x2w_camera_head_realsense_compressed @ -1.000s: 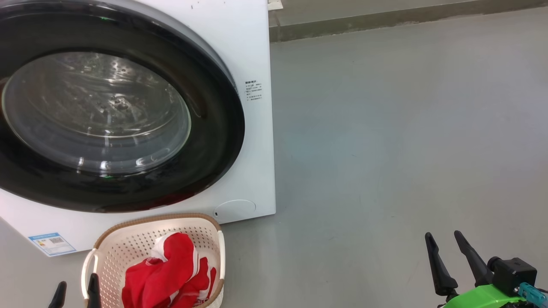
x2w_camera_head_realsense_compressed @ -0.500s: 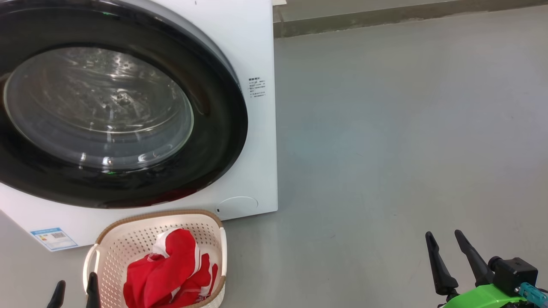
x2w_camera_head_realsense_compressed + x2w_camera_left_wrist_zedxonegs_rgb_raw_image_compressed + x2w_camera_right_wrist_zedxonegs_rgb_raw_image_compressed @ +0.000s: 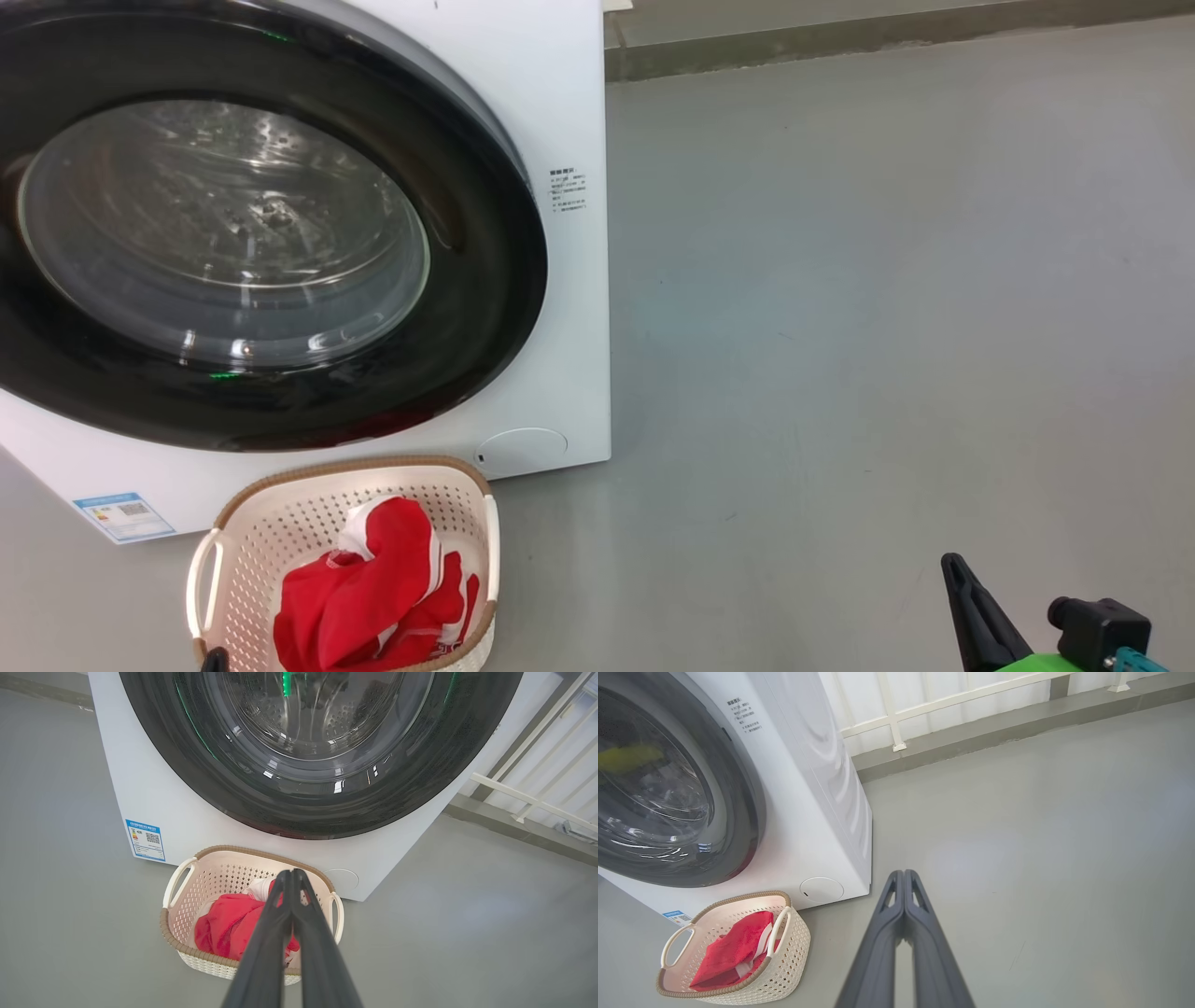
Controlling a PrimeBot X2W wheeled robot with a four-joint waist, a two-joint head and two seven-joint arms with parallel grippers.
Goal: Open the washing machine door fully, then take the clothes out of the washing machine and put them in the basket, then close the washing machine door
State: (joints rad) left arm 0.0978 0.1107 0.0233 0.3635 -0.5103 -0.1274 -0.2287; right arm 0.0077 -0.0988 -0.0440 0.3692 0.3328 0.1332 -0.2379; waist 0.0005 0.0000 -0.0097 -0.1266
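Two changes | left claw (image 3: 291, 872): apart, now together | right claw (image 3: 903, 872): apart, now together

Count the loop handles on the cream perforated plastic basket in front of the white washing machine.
2. In the head view, the left handle loops off the left side of the cream perforated basket, the right handle off its right side. None seems hidden.
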